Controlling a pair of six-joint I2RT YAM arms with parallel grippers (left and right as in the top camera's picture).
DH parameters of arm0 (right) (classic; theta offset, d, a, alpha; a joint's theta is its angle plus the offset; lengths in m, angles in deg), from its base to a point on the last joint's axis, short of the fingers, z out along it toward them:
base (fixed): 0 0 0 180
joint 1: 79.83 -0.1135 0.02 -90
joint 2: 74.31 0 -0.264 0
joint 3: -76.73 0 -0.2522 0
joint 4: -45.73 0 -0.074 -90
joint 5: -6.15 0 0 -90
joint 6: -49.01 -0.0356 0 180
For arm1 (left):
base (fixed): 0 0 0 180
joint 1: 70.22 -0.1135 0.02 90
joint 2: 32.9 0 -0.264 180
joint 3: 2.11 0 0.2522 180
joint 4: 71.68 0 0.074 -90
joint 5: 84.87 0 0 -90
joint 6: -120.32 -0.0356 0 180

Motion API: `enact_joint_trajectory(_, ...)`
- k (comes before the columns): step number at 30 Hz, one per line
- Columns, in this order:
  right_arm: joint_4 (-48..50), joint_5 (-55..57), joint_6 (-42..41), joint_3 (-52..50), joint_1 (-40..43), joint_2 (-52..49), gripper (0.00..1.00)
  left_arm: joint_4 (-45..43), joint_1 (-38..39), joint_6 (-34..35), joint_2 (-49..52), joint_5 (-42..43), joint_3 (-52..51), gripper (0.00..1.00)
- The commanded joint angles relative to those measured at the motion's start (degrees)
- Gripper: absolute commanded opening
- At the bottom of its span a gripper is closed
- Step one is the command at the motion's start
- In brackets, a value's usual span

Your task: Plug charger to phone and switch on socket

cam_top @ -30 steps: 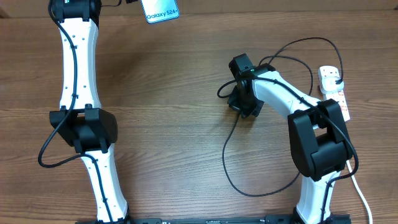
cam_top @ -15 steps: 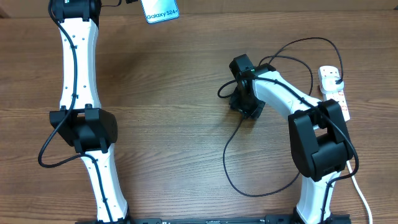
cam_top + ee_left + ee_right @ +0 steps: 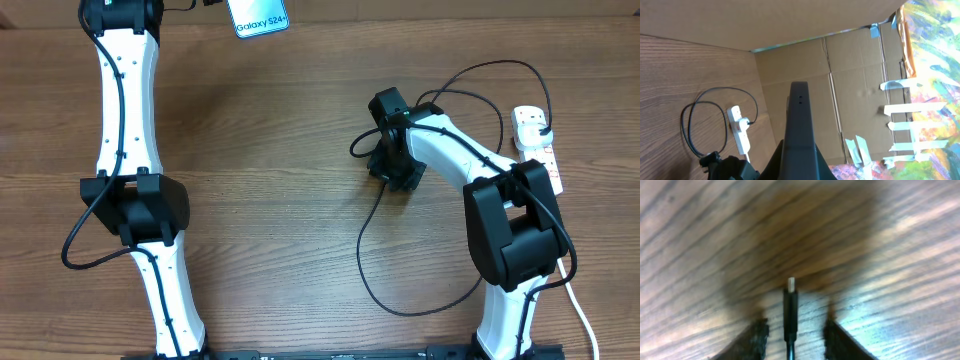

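Observation:
The phone (image 3: 260,17), its cyan screen reading "Galaxy S24", is held off the table at the far edge by my left gripper (image 3: 800,167). In the left wrist view it shows edge-on as a dark slab (image 3: 800,120). The black charger cable (image 3: 365,260) loops over the table to its plug (image 3: 541,126) in the white power strip (image 3: 537,150). My right gripper (image 3: 392,172) points down at the table mid-right. Its open fingers (image 3: 792,330) straddle the connector tip (image 3: 791,297), which lies on the wood with a gap on each side.
A cardboard wall (image 3: 850,75) stands behind the table. The power strip (image 3: 740,132) lies by the right edge, with its white cord (image 3: 582,315) running to the front. My left arm (image 3: 135,210) spans the left side.

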Motion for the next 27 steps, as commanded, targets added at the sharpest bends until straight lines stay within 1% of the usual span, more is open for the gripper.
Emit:
enact_joint_trajectory(1,0.3,0.4,-0.5,-0.9,-0.1,-0.7,0.11,-0.2,0.5,-1.4,-2.1,1.2,1.0,0.04)
enact_joint_trajectory(2,0.5,0.4,-0.5,-0.9,-0.1,-0.7,0.05,-0.2,0.5,-1.4,-2.1,1.2,1.0,0.04)
enact_joint_trajectory(3,0.7,0.4,-0.5,-0.9,-0.1,-0.7,0.04,-0.2,0.5,-1.4,-2.1,1.2,1.0,0.04)
enact_joint_trajectory(13,3.5,0.2,-0.4,-0.9,0.0,-0.7,0.04,-0.2,0.5,-1.4,-2.1,1.2,1.0,0.04)
enact_joint_trajectory(15,4.9,-2.6,0.9,-0.9,0.3,-0.7,0.04,-0.2,0.5,-1.3,-2.1,1.2,1.0,0.04)
enact_joint_trajectory(18,10.3,-15.4,8.8,-0.9,0.9,-0.7,0.04,-0.3,0.5,-1.3,-2.1,1.2,1.0,0.04)
enact_joint_trajectory(21,16.5,-33.6,19.3,-0.9,1.1,-0.7,0.04,-0.3,0.5,-1.3,-2.1,1.0,1.0,0.04)
enact_joint_trajectory(23,20.7,-47.9,25.3,-0.9,1.1,-0.7,0.04,-0.4,0.4,-1.3,-2.1,0.7,1.0,0.04)
enact_joint_trajectory(25,24.4,-59.0,28.6,-0.9,1.1,-0.7,0.04,-0.7,0.2,-1.3,-2.1,0.6,1.0,0.04)
enact_joint_trajectory(27,28.5,-67.6,29.8,-0.9,1.1,-0.7,0.04,-0.7,0.0,-1.3,-2.1,0.6,1.0,0.04)
